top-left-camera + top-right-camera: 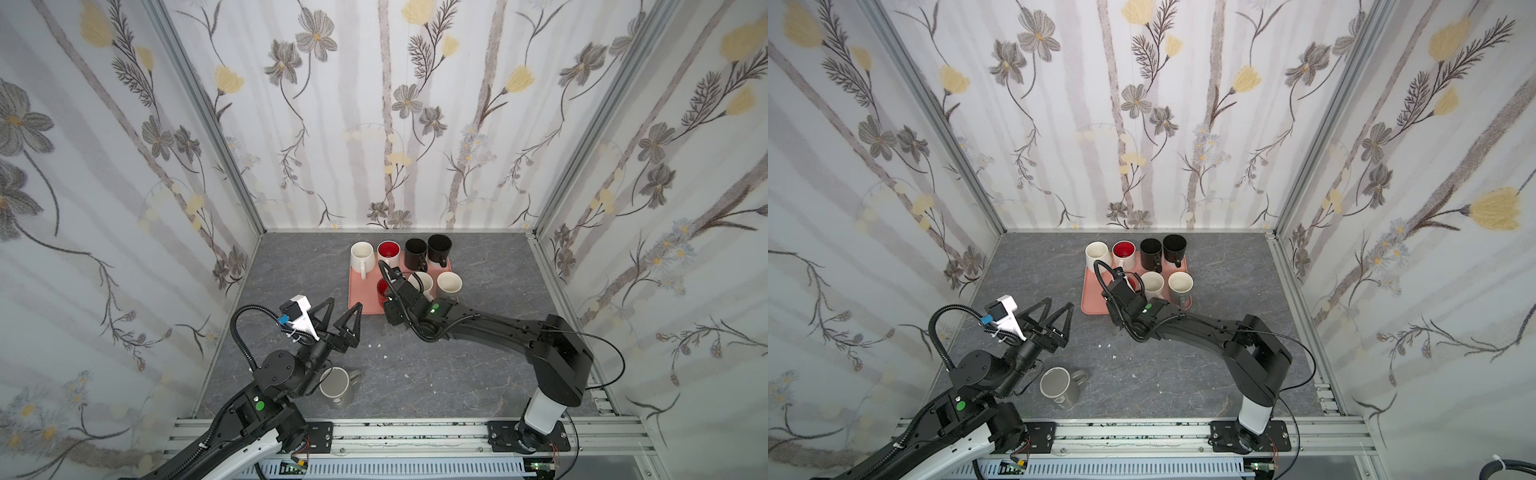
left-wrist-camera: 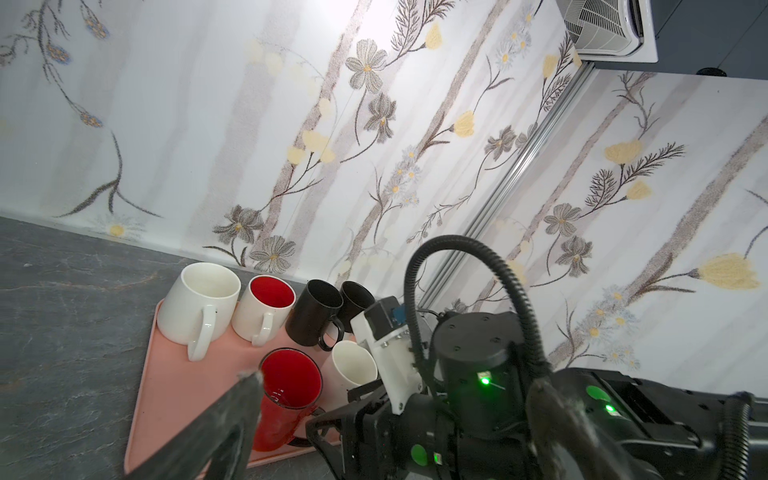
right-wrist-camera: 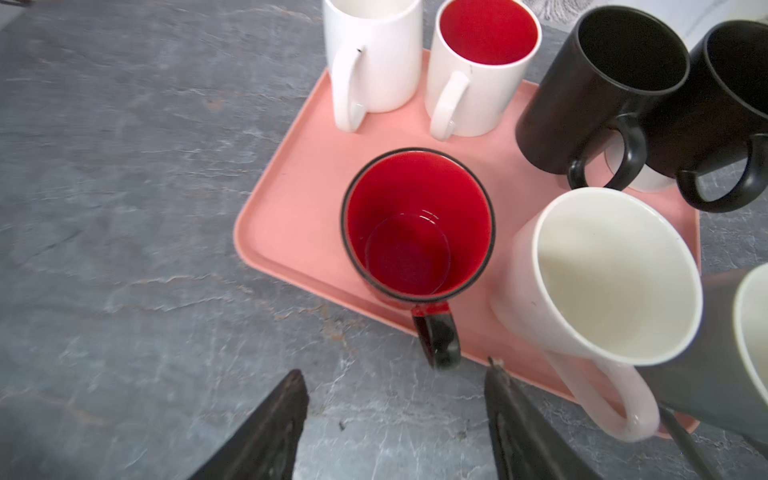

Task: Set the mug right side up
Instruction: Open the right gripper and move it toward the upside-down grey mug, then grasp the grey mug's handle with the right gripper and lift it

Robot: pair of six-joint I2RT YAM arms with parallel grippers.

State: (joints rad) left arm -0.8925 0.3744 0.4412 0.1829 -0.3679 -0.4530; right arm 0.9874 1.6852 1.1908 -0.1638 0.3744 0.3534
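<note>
A red mug (image 3: 417, 224) with a black rim and handle stands mouth up on the pink tray (image 3: 299, 199), near its front edge. In both top views my right arm partly hides the red mug (image 1: 380, 287). My right gripper (image 3: 395, 376) is open just in front of the mug's handle, touching nothing, over the grey tabletop. A grey mug (image 1: 336, 384) sits at the front of the table with its mouth towards the camera, beside my left arm. My left gripper (image 1: 345, 302) hangs open and empty, raised left of the tray.
On the tray also stand a white mug (image 1: 361, 253), a white mug with a red inside (image 1: 388, 250), two black mugs (image 1: 415, 251) and two cream mugs (image 1: 449, 284), all mouth up. Flowered walls enclose three sides. A metal rail (image 1: 407, 432) runs along the front.
</note>
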